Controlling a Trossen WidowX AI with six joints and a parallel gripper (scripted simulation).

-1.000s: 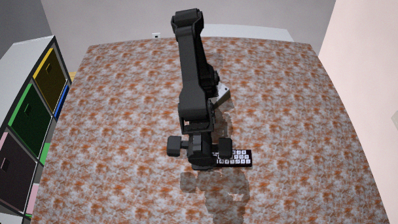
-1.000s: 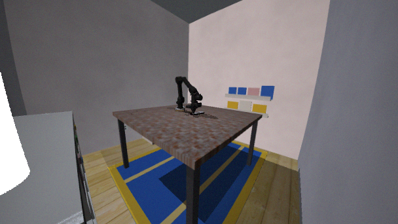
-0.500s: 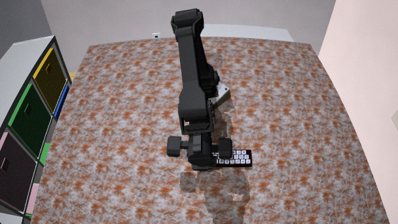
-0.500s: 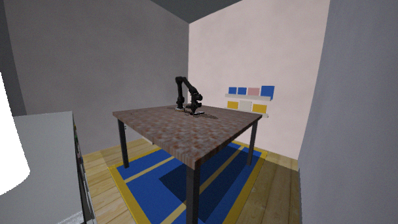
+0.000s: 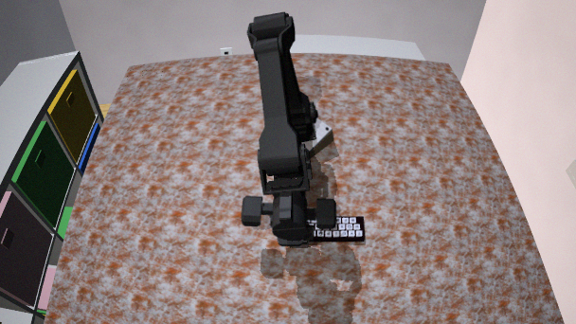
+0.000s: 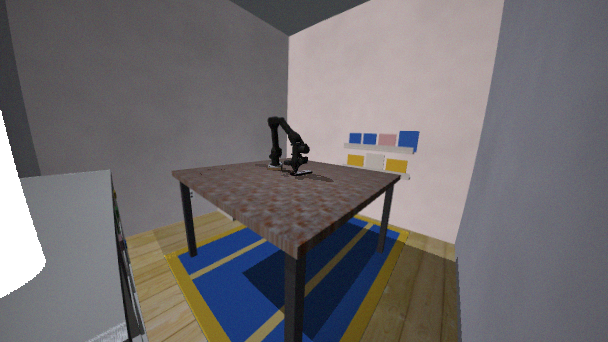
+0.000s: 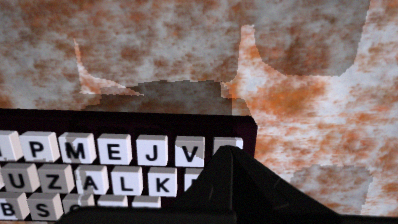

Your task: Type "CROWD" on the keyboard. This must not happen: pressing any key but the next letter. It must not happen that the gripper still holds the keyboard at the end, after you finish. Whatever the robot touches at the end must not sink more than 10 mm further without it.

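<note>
A small black keyboard with white lettered keys lies on the mottled table, and its left part is hidden under my arm. In the wrist view the keyboard shows keys P, M, E, J, V in the top row and U, Z, A, L, K below. My gripper is shut and empty. Its dark tip sits low over the keyboard's right end in the wrist view, covering the keys right of V and K. I cannot tell whether it touches a key. In the exterior view my gripper is down at the keyboard.
A shelf unit with yellow, green and dark bins stands off the table's left edge. A pale wall runs along the right side. The arm's base stands on the table behind the keyboard.
</note>
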